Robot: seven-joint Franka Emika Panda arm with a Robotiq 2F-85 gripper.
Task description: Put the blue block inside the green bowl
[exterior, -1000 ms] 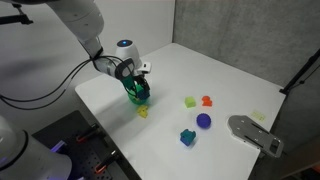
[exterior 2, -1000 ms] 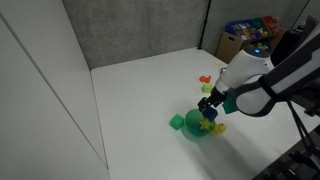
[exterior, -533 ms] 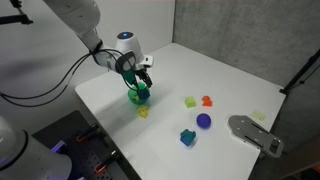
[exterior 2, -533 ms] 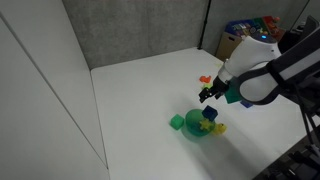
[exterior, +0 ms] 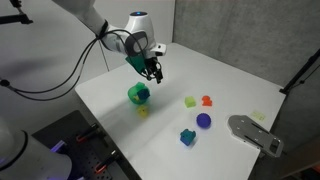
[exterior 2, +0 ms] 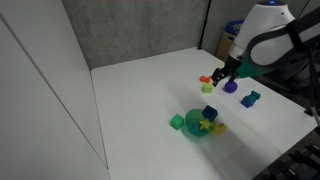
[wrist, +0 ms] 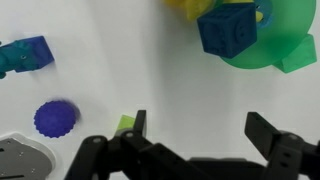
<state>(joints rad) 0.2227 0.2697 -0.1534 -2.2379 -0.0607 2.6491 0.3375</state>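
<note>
1. The end effector is wide open and empty. In the wrist view its two dark fingers stand well apart over the bare white table, with nothing between them.
2. In both exterior views the end effector hangs above the table, touching nothing, and is clear of the green bowl.
3. The blue block lies on the rim of the green bowl, sticking out over one side. In an exterior view it shows as a dark cube sitting on the bowl's rim.
4. A yellow piece lies just beside the bowl, and a small green block touches or nearly touches its rim.
5. The loose pieces lie well apart from the bowl:
   - a purple ball
   - a teal-blue block
   - a pale yellow-green block, just beside the tip of one finger in the wrist view
   - an orange piece, next to the yellow-green block in both exterior views
6. A grey object rests at the table edge, near the purple ball.
</note>
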